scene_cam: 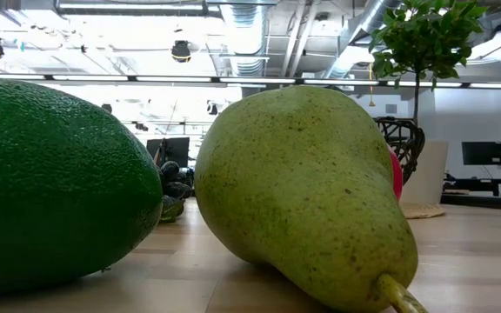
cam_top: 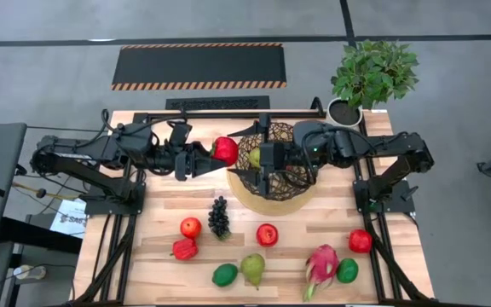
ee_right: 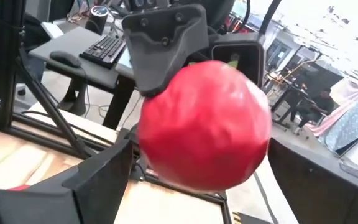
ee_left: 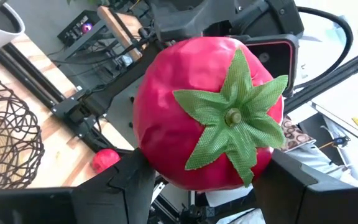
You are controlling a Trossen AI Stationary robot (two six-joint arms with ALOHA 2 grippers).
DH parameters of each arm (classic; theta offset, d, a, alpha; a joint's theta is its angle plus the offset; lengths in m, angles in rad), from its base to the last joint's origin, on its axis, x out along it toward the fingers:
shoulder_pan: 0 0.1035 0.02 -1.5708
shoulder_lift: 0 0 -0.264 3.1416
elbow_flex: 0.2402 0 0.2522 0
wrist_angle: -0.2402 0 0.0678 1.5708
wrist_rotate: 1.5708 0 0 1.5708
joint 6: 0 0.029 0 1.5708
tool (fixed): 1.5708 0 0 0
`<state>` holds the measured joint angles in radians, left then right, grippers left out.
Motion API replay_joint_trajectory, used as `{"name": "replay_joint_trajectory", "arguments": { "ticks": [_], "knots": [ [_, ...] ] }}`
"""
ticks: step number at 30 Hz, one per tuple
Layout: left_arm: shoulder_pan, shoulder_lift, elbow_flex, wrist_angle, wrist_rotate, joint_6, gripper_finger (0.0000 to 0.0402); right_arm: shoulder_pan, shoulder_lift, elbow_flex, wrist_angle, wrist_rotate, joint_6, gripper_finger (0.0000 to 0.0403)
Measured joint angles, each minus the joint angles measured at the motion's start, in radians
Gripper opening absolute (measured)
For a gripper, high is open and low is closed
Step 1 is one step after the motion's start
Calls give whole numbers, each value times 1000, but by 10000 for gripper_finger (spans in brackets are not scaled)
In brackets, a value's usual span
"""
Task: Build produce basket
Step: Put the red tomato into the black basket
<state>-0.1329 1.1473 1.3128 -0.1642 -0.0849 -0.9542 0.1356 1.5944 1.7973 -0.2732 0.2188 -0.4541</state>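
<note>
High view, left gripper: left gripper (cam_top: 214,156) is clamped on a red fruit (cam_top: 225,150), held in the air just beside the basket's rim.
High view, right gripper: right gripper (cam_top: 265,159) hangs over the basket (cam_top: 301,193) with its jaws spread wide and the red fruit reaching between their tips.
High view, basket: dark wire bowl on a tan disc, at the far middle of the tabletop (cam_top: 152,217); a green pear (cam_top: 255,157) shows inside it.
High view, loose produce: grape bunch (cam_top: 219,217), three red apples (cam_top: 191,227) (cam_top: 267,234) (cam_top: 360,240), a second red fruit with a leafy cap (cam_top: 184,249), a lime (cam_top: 224,275), another pear (cam_top: 253,269), a dragon fruit (cam_top: 320,265) and a second lime (cam_top: 347,270) lie spread over the near half of the tabletop, apart from the basket.
High view, potted plant: stands at the far right corner (cam_top: 372,75).
Low view: the lime (scene_cam: 55,183) and the pear (scene_cam: 307,191) fill the foreground, lying on the tabletop; the basket (scene_cam: 404,143) and plant (scene_cam: 424,39) show behind.
Left wrist view: the red fruit (ee_left: 197,118) with a green leafy cap sits between the dark fingers (ee_left: 126,186); basket weave (ee_left: 8,140) lies to one side.
Right wrist view: the same red fruit (ee_right: 204,134) fills the middle, held by the other arm's gripper, with this arm's own fingers (ee_right: 98,180) spread clear of it.
</note>
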Motion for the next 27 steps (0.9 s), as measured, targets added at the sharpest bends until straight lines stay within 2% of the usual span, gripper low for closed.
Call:
{"name": "replay_joint_trajectory", "arguments": {
  "ticks": [9,18,27],
  "knots": [
    [0,0,0,-2,-6,-8,203,-7,0,0,23,7,-21,364],
    [3,-2,0,-19,-14,-27,206,-7,13,1,22,15,-17,273],
    [3,2,0,-37,-40,-31,264,-8,18,0,18,20,-17,258]
  ]
}}
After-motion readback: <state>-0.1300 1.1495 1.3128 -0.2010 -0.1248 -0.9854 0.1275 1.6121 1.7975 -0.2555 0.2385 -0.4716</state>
